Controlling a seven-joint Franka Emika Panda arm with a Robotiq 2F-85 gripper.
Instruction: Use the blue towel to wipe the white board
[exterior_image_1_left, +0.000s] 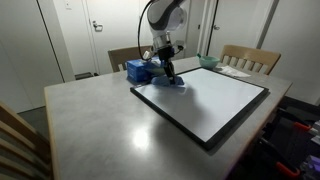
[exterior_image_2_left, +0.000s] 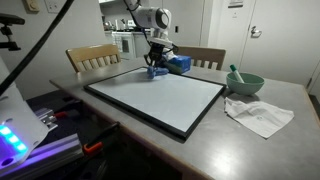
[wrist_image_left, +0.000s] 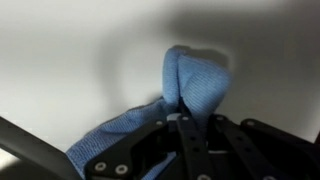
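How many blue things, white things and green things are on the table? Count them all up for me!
Blue: 2, the blue towel and a blue box
White: 2, the white board and a crumpled white cloth
Green: 2, a bowl and the marker in it
Total: 6
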